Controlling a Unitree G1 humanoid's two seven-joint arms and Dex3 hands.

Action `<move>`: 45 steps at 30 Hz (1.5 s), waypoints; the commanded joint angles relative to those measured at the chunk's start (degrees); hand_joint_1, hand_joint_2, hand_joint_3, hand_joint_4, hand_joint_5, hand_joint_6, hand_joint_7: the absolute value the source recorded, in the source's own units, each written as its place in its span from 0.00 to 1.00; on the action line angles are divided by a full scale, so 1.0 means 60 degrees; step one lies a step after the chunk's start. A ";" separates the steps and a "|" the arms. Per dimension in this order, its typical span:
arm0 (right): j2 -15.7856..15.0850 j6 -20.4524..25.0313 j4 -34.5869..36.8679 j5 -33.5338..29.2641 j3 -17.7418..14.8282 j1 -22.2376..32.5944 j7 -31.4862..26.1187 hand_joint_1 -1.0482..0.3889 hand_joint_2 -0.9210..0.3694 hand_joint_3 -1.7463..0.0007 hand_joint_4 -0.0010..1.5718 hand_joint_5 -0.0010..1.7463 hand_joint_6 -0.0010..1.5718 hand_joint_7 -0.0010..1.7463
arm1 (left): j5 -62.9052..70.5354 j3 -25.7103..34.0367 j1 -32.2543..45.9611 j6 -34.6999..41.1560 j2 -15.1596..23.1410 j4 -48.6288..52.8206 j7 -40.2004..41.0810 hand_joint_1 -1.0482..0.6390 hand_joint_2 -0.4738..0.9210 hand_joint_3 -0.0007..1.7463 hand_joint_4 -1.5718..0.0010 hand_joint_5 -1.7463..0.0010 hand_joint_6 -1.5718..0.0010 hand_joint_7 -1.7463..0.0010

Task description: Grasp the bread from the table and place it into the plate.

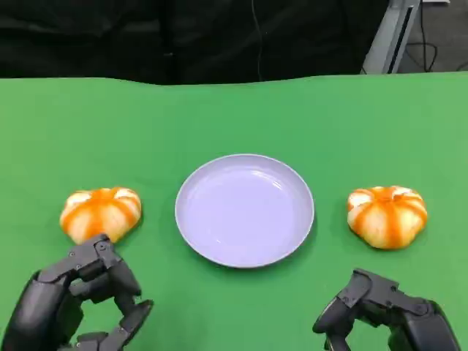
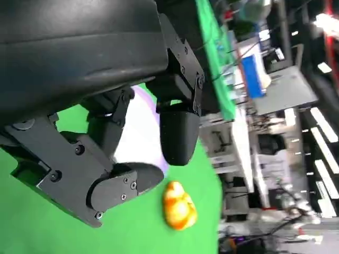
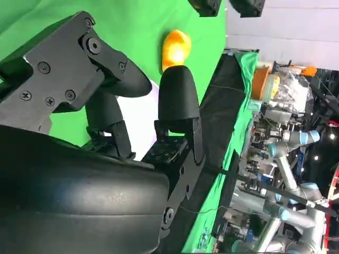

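Note:
Two orange-and-white striped bread rolls lie on the green table, one on each side of a pale lavender plate (image 1: 245,210). The left bread (image 1: 100,212) sits just beyond my left hand (image 1: 73,300), whose fingers are apart and hold nothing. The right bread (image 1: 387,215) lies a little beyond my right hand (image 1: 384,314), which is also empty with its fingers apart. In the left wrist view my left hand (image 2: 95,106) frames the plate (image 2: 139,132) and the far bread (image 2: 179,205). In the right wrist view my right hand (image 3: 106,132) frames the plate (image 3: 143,121) and the other bread (image 3: 176,47).
The green cloth (image 1: 234,117) covers the table up to its far edge, with a dark backdrop behind it. A grey metal leg (image 1: 391,33) stands past the far right corner. The wrist views show lab equipment and robot arms in the background.

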 commanded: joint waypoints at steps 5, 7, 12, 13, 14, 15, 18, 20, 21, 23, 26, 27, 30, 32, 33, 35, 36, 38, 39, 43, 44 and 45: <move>-0.0036 0.0041 -0.0035 -0.0012 -0.0061 -0.0006 -0.0055 0.68 0.44 0.26 0.45 0.92 0.50 0.74 | 0.3165 -0.0136 -0.0917 0.1531 0.1319 -0.0716 0.0720 0.48 0.99 0.07 0.83 0.48 0.69 0.77; -0.0062 0.0020 0.0013 0.0020 -0.0104 -0.0015 -0.0041 0.68 0.43 0.26 0.45 0.92 0.50 0.74 | 0.4271 -0.0378 -0.1233 0.2272 0.1749 -0.0922 0.0653 0.43 1.00 0.05 0.86 0.57 0.70 0.88; -0.0042 -0.0019 0.0077 0.0050 -0.0086 -0.0025 -0.0040 0.68 0.43 0.26 0.45 0.92 0.49 0.74 | 0.6743 -0.1125 -0.2259 0.2739 0.2593 -0.0490 0.1010 0.37 0.99 0.01 0.91 0.79 0.76 1.00; -0.0030 -0.0023 0.0075 0.0053 -0.0077 -0.0018 -0.0047 0.68 0.44 0.26 0.45 0.92 0.49 0.74 | 0.7203 -0.1297 -0.2517 0.2766 0.2716 -0.0244 0.1142 0.35 0.99 0.01 0.92 0.80 0.78 1.00; -0.0019 -0.0027 0.0081 0.0051 -0.0067 -0.0013 -0.0055 0.68 0.44 0.26 0.45 0.92 0.49 0.74 | 0.7494 -0.1406 -0.2682 0.2787 0.2787 -0.0072 0.1230 0.34 1.00 0.01 0.94 0.82 0.80 1.00; -0.0009 -0.0043 0.0085 0.0053 -0.0054 -0.0007 -0.0062 0.68 0.44 0.26 0.45 0.92 0.49 0.74 | 0.7824 -0.1539 -0.2906 0.2833 0.2843 0.0182 0.1340 0.33 1.00 0.01 0.95 0.82 0.81 1.00; 0.0008 -0.0062 0.0047 0.0063 -0.0013 0.0032 -0.0059 0.67 0.44 0.26 0.45 0.92 0.49 0.74 | 0.8676 -0.1934 -0.3530 0.3168 0.2896 0.0851 0.1501 0.31 1.00 0.01 0.99 0.85 0.84 1.00; 0.0006 -0.0064 0.0004 -0.0037 -0.0004 0.0058 -0.0091 0.67 0.43 0.26 0.44 0.92 0.49 0.74 | 0.9152 -0.2199 -0.3966 0.3466 0.2851 0.1350 0.1566 0.30 1.00 0.01 1.00 0.86 0.86 1.00; 0.0008 -0.0061 -0.0011 -0.0062 -0.0003 0.0067 -0.0102 0.67 0.43 0.27 0.44 0.92 0.49 0.74 | 0.9314 -0.2310 -0.4139 0.3560 0.2822 0.1586 0.1631 0.30 1.00 0.01 1.00 0.86 0.86 1.00; 0.0014 -0.0068 -0.0015 -0.0079 -0.0005 0.0072 -0.0119 0.68 0.43 0.27 0.44 0.92 0.49 0.74 | 0.9538 -0.2505 -0.4437 0.3683 0.2776 0.2042 0.1776 0.30 1.00 0.01 1.00 0.86 0.86 1.00; 0.0024 -0.0032 -0.0060 -0.0047 0.0003 0.0090 -0.0104 0.68 0.42 0.27 0.44 0.92 0.49 0.74 | 0.9761 -0.2859 -0.5112 0.3938 0.2638 0.3213 0.2004 0.29 1.00 0.01 1.00 0.87 0.87 1.00; 0.0026 -0.0019 -0.0079 -0.0039 0.0008 0.0098 -0.0098 0.68 0.42 0.27 0.44 0.92 0.49 0.74 | 0.9792 -0.2971 -0.5340 0.4004 0.2601 0.3618 0.2067 0.30 1.00 0.01 1.00 0.87 0.87 1.00; 0.0018 -0.0042 -0.0084 -0.0076 0.0007 0.0109 -0.0110 0.68 0.43 0.27 0.44 0.92 0.49 0.74 | 0.9824 -0.3305 -0.5973 0.4117 0.2525 0.4770 0.2217 0.33 0.99 0.00 0.99 0.86 0.86 1.00; 0.0005 -0.0075 -0.0066 -0.0103 0.0001 0.0108 -0.0119 0.68 0.43 0.26 0.45 0.92 0.49 0.74 | 0.9795 -0.3533 -0.6419 0.4160 0.2456 0.5632 0.2330 0.34 0.99 0.00 0.98 0.86 0.86 0.99; 0.0017 -0.0062 -0.0073 -0.0103 0.0013 0.0109 -0.0124 0.68 0.43 0.27 0.45 0.92 0.49 0.74 | 0.9749 -0.3639 -0.6696 0.4133 0.2395 0.6216 0.2423 0.34 0.99 0.00 0.97 0.86 0.85 0.99; 0.0033 -0.0044 -0.0079 -0.0093 0.0031 0.0108 -0.0132 0.67 0.43 0.27 0.45 0.92 0.49 0.74 | 0.9653 -0.3822 -0.7138 0.4033 0.2302 0.7174 0.2641 0.35 0.98 0.00 0.96 0.86 0.84 0.99; 0.0044 -0.0041 -0.0077 -0.0074 0.0044 0.0102 -0.0132 0.67 0.43 0.27 0.45 0.92 0.49 0.74 | 0.9633 -0.3955 -0.7407 0.3912 0.2227 0.7857 0.2840 0.35 0.98 0.00 0.95 0.85 0.84 0.99; 0.0054 -0.0064 -0.0074 -0.0050 0.0066 0.0116 -0.0131 0.67 0.43 0.27 0.45 0.92 0.49 0.74 | 0.9606 -0.4194 -0.7807 0.3722 0.2121 0.8904 0.3151 0.35 0.98 0.00 0.93 0.85 0.82 0.99; 0.0055 -0.0078 -0.0075 -0.0049 0.0071 0.0126 -0.0136 0.67 0.43 0.27 0.45 0.92 0.49 0.74 | 0.9616 -0.4357 -0.8075 0.3658 0.2023 0.9633 0.3246 0.35 0.99 0.00 0.92 0.85 0.81 0.98; 0.0070 -0.0104 -0.0110 -0.0148 0.0096 0.0169 -0.0199 0.67 0.43 0.27 0.45 0.92 0.50 0.73 | 0.9332 -0.4631 -0.8614 0.2866 0.1855 1.1560 0.4069 0.41 1.00 0.02 0.78 0.88 0.72 0.98; 0.0077 -0.0101 -0.0119 -0.0174 0.0095 0.0177 -0.0216 0.67 0.43 0.27 0.45 0.92 0.50 0.73 | 0.9186 -0.4614 -0.8653 0.2556 0.1856 1.1820 0.4340 0.43 1.00 0.05 0.72 0.88 0.69 0.98; 0.0075 -0.0111 -0.0125 -0.0203 0.0087 0.0178 -0.0228 0.67 0.43 0.27 0.45 0.92 0.50 0.73 | 0.9025 -0.4569 -0.8675 0.2192 0.1864 1.2056 0.4670 0.45 1.00 0.06 0.61 0.87 0.61 0.97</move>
